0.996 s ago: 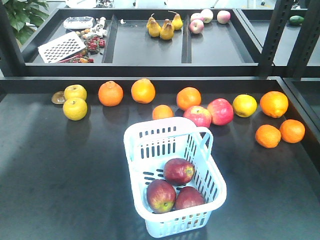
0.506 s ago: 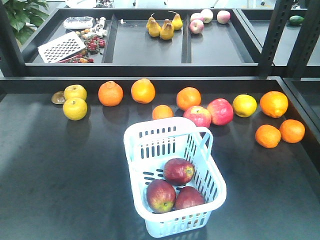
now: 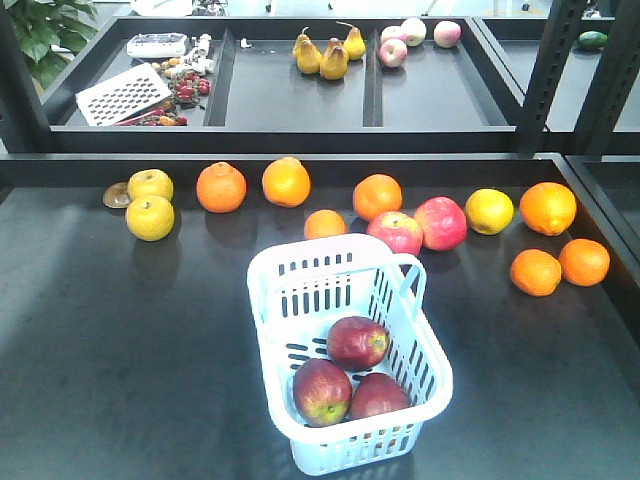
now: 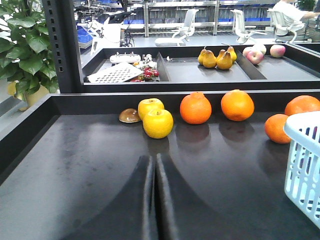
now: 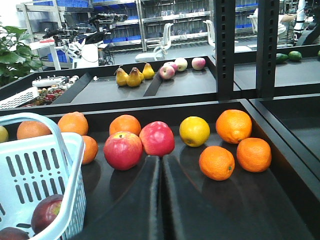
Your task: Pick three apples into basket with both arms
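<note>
- Since all three apples lie in the basket near the table's front edge, the front view suggests only a clean retreat remains.
- Left gripper: clenched, empty, clear of the basket's side.
- Right gripper: clenched, empty; keep it off the handle.

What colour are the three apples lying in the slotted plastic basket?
Dark maroon-red apples with yellow-green patches, clearest in the front view.
</note>
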